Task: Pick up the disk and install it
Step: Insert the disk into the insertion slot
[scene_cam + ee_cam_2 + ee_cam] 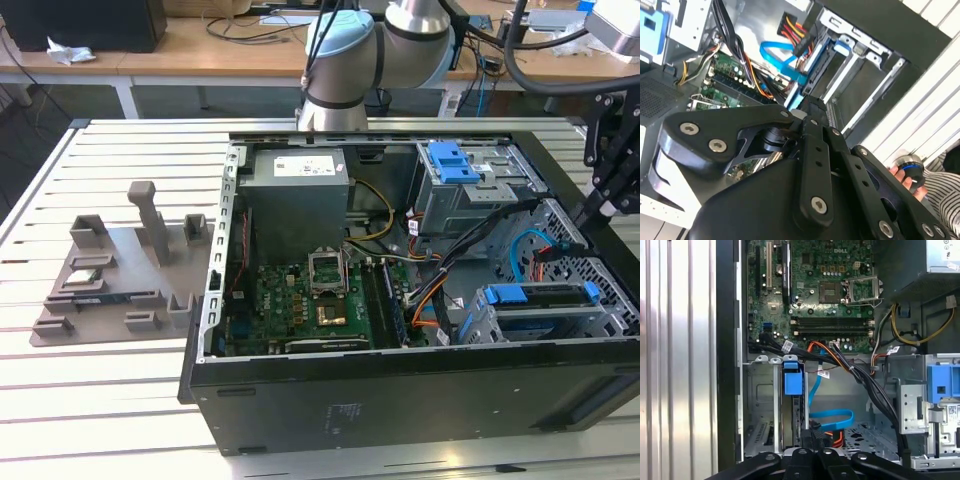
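The disk (535, 298), silver with a blue bracket, sits in the drive bay at the corner of the open computer case (400, 400) on the exterior view's right. In the first wrist view the disk (792, 415) stands edge-on between the bay's metal rails, its blue end tab (793, 382) toward the motherboard. My black gripper (588, 212) hangs above that bay, apart from the disk. Its fingers (815, 440) are shut together with nothing between them, just beside the disk's edge. In the second wrist view the gripper (812, 107) points down at the bay.
A grey power supply box (297, 200), the green motherboard (320, 305) and an upper drive cage with a blue latch (452, 160) fill the case. Blue and black cables (832, 417) run beside the bay. A grey fixture plate (110, 270) lies left. A person's hand (905, 175) is beside the case.
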`<state>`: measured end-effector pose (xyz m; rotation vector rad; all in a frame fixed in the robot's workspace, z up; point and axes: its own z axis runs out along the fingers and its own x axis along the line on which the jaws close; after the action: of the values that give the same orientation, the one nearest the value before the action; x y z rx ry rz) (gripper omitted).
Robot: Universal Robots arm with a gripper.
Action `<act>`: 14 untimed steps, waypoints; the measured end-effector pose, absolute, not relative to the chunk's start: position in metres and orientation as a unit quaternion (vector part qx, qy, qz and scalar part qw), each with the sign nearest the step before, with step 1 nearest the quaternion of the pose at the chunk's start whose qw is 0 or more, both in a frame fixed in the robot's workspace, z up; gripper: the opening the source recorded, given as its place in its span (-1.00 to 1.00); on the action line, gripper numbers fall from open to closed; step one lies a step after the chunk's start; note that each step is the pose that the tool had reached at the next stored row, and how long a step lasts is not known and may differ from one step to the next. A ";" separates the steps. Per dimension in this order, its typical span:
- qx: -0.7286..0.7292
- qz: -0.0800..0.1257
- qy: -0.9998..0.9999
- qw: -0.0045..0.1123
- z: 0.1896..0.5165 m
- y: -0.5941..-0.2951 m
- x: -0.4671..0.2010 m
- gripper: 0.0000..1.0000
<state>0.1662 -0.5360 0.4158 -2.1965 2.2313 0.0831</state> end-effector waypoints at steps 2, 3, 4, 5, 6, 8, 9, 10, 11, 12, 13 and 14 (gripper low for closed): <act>-0.701 0.027 0.712 0.005 0.415 -0.534 0.170 -0.79; -0.701 0.026 0.712 0.005 0.414 -0.533 0.172 -0.79; -0.701 0.027 0.712 0.005 0.413 -0.532 0.174 -0.79; -0.701 0.026 0.712 0.005 0.413 -0.532 0.175 -0.79; -0.701 0.026 0.712 0.005 0.412 -0.532 0.176 -0.79; -0.701 0.026 0.712 0.005 0.410 -0.531 0.179 -0.79; -0.701 0.026 0.712 0.005 0.410 -0.531 0.180 -0.79; -0.701 0.026 0.712 0.005 0.409 -0.530 0.181 -0.79; -0.701 0.026 0.712 0.005 0.408 -0.529 0.183 -0.79; -0.701 0.026 0.712 0.005 0.407 -0.528 0.184 -0.79; -0.701 0.026 0.712 0.005 0.407 -0.527 0.185 -0.79; -0.701 0.026 0.712 0.005 0.406 -0.524 0.187 -0.79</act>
<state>0.1871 -0.5245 0.4060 -2.1967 2.2314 0.0828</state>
